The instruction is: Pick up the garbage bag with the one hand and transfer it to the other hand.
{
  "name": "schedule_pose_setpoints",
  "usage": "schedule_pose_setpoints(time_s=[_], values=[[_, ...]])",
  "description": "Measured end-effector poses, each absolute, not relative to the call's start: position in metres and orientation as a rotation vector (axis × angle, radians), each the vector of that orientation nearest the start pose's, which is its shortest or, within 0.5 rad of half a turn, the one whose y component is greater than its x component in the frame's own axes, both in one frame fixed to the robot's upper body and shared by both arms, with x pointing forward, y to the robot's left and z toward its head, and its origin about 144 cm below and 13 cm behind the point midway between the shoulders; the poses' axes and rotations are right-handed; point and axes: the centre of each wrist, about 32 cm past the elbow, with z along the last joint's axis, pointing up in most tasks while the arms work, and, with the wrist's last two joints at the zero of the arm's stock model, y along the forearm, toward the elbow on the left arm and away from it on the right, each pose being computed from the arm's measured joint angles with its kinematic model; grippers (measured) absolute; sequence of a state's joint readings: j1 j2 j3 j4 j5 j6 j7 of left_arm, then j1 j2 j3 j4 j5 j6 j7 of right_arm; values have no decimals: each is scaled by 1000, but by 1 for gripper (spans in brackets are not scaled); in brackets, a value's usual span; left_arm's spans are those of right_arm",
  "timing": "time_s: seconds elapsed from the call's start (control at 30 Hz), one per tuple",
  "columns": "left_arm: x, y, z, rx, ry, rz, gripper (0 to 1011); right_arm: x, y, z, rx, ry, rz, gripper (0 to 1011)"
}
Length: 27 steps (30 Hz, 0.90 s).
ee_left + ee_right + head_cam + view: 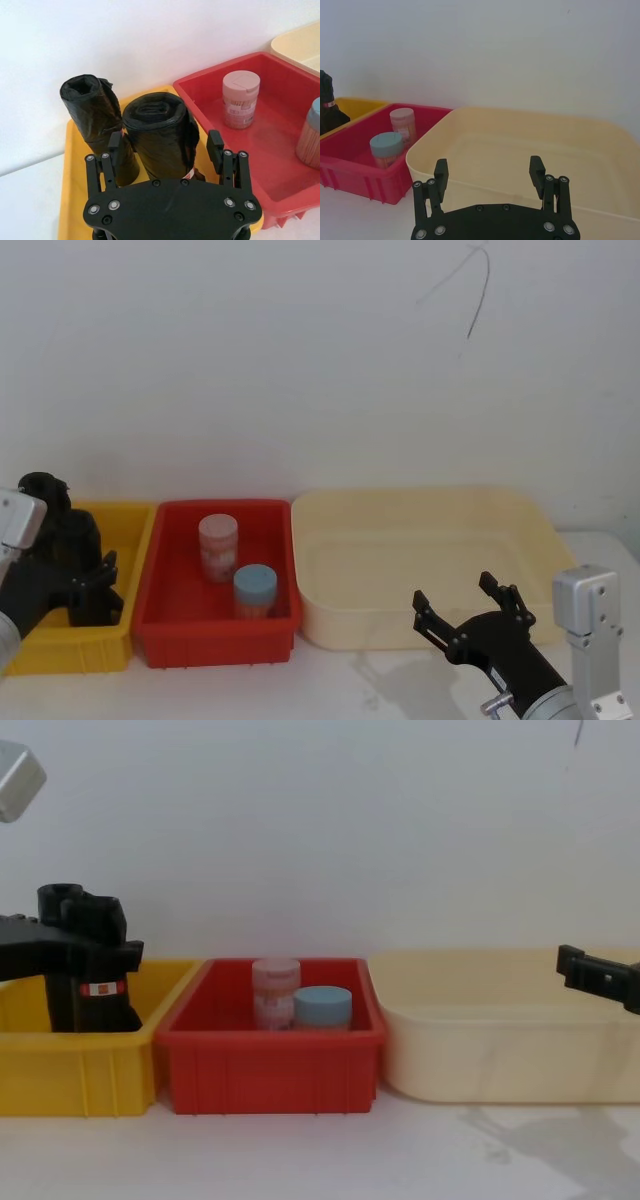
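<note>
1. Left gripper (165,140): you'll find it above the rim of the yellow bin (70,1070), at the left end of the row of three containers. Its fingers (116,145) are spread and stand either side of the garbage bag. One is wedged between the two rolls; the other has a visible gap to the bag's side. It has not clamped on anything.
2. Garbage bag (160,130): a black roll standing upright in the yellow bin, between the left gripper's fingers. A bit of its red-and-white label shows low down in the left wrist view, and again in the chest view.
3. Second black roll (92,107): wrinkly, upright, and touching the garbage bag on the side away from the red bin (don't confuse the two).
4. Red bin (270,1070): the middle container, just beside the yellow one. It holds a pink-lidded jar (218,545) and a blue-lidded jar (255,590), both upright and close together.
5. Cream tub (420,495): the largest container, just to the right of the red bin.
6. Right gripper (455,590): you'll see it held above the table (400,1150), near the tub's front wall. Its fingers are parted, with nothing between them.
</note>
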State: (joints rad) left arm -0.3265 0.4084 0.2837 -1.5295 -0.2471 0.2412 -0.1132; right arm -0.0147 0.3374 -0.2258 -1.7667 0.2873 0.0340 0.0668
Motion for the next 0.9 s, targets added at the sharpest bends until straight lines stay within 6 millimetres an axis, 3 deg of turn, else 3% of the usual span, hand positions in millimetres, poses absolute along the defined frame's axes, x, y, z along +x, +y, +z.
schedule_pose_setpoints(time_s=[0.27, 0.4, 0.8, 0.9], values=[[534, 269, 1235, 216, -132, 1261, 1001, 443, -237, 1189, 26, -75, -1230, 1001], [535, 269, 1235, 216, -134, 1266, 944, 443, -237, 1189, 26, -75, -1230, 1001], [535, 270, 1235, 216, -136, 1272, 603, 443, -237, 1189, 26, -75, -1230, 1001], [535, 270, 1235, 216, -136, 1272, 581, 443, -237, 1189, 26, -75, -1229, 1001]])
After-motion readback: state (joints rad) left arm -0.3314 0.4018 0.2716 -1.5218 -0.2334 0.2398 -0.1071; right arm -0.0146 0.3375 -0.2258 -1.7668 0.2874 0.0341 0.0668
